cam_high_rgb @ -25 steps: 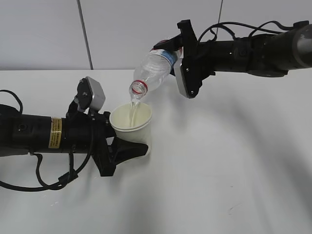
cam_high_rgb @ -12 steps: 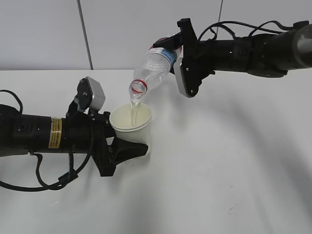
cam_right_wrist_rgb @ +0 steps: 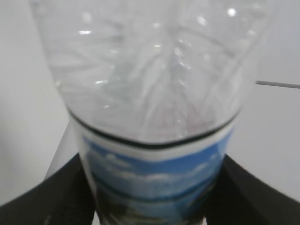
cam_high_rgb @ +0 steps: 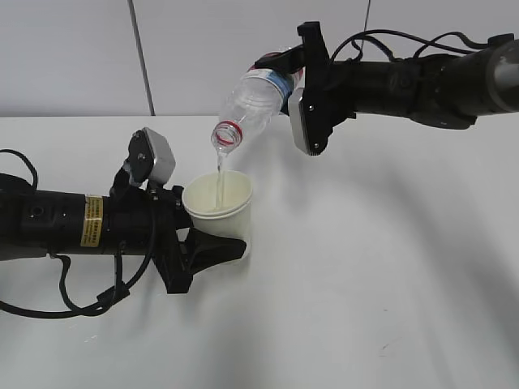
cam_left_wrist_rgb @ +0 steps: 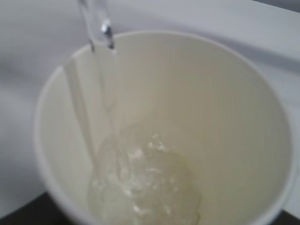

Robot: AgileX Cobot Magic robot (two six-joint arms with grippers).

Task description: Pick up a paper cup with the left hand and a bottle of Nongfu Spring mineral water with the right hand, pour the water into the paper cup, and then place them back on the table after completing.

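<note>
My left hand [cam_high_rgb: 220, 235] is shut on the white paper cup [cam_high_rgb: 217, 204], held upright low over the table [cam_high_rgb: 365, 267]. My right hand [cam_high_rgb: 285, 91] is shut on the clear bottle [cam_high_rgb: 253, 101] with a blue label, tipped mouth-down above the cup. A thin stream of water [cam_high_rgb: 219, 172] falls from the red-ringed mouth into the cup. In the left wrist view the stream [cam_left_wrist_rgb: 96, 28] enters the cup [cam_left_wrist_rgb: 225, 93] at the far rim, and water [cam_left_wrist_rgb: 145, 183] pools at the bottom. The right wrist view shows the bottle [cam_right_wrist_rgb: 150, 84] between both black fingers [cam_right_wrist_rgb: 51, 197].
White tabletop stretches right of and in front of the cup. A pale wall [cam_high_rgb: 81, 57] with a dark vertical seam stands behind the table. The left arm's cable [cam_high_rgb: 81, 304] loops on the table near the front left.
The right hand has lifted the bottle slightly, so its mouth sits higher above the cup and the stream is longer. The left hand and cup have not moved.
</note>
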